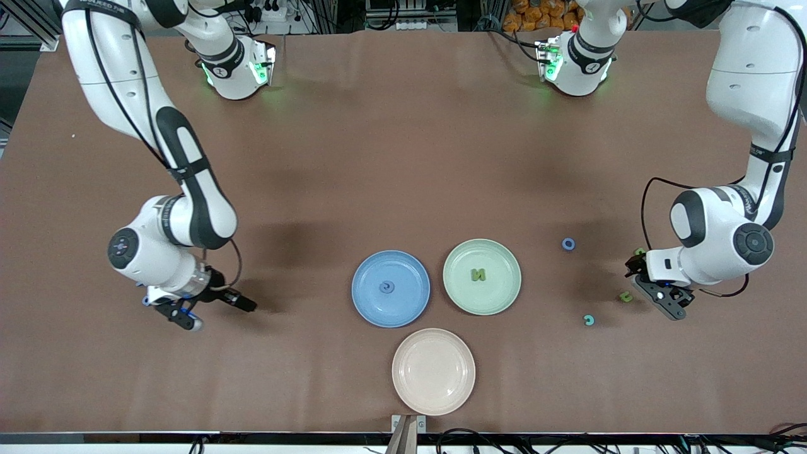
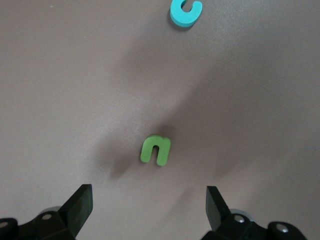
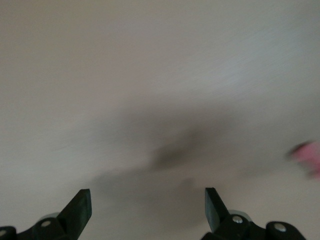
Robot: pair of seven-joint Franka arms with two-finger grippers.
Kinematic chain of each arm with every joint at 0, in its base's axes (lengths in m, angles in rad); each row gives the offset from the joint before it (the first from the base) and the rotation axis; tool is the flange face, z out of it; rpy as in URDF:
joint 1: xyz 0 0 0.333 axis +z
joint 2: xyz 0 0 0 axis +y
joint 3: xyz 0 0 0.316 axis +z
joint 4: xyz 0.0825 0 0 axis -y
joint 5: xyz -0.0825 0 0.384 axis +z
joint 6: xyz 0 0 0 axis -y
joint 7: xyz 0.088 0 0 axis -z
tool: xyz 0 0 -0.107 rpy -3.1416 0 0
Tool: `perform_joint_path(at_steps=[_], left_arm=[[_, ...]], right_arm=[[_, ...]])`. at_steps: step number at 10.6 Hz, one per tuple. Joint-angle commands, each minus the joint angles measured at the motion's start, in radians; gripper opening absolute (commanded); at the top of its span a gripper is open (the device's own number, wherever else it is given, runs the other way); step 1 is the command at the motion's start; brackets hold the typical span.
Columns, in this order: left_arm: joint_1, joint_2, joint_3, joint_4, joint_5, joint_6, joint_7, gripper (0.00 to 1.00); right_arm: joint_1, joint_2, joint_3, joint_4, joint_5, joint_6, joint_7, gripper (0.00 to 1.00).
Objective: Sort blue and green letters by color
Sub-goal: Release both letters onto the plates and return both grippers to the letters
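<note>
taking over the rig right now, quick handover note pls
Left gripper: open, empty, low over the table at the left arm's end, above a green letter.
Right gripper: open, empty, over bare table at the right arm's end.
Done: one blue letter in the blue plate, one green letter N in the green plate.
Left: that green letter under the left gripper, another green one beside the gripper, a blue ring letter and a teal letter on the table. Pink plate is empty.
</note>
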Motion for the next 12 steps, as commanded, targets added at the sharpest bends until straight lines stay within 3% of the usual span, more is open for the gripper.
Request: perform_joint_path(at_steps=[1,5,7,8,9,10,12], left_arm=[[-0.005,0.032,-0.008,0.011,0.023,0.044,0.006,1.0],[-0.013,0.047,-0.008,0.016,0.02,0.055,0.004,1.0],[-0.022,0.05,-0.008,0.014,0.021,0.06,-0.023,1.0],[-0.022,0.056,-0.008,0.016,0.021,0.061,-0.036,0.95],[-0.024,0.061,-0.008,0.014,0.021,0.072,-0.042,0.86],[-0.027,0.067,-0.008,0.014,0.021,0.081,-0.043,0.72],[-0.025,0.07,-0.008,0.014,0.023,0.083,-0.043,0.2]], right_arm=[[-0.028,-0.016,-0.081,-0.018,-0.118,-0.021,-0.198,1.0],[-0.198,-0.013,-0.091,-0.018,-0.121,-0.075,-0.598,1.0],[-0.244,-0.007,-0.091,-0.019,-0.123,-0.076,-0.651,1.0],[-0.249,-0.007,-0.093,-0.03,-0.14,-0.076,-0.65,1.0],[-0.249,-0.007,-0.093,-0.035,-0.141,-0.075,-0.647,1.0],[-0.249,-0.002,-0.093,-0.035,-0.146,-0.073,-0.646,1.0],[-0.254,0.013,-0.093,-0.035,-0.157,-0.07,-0.645,1.0]])
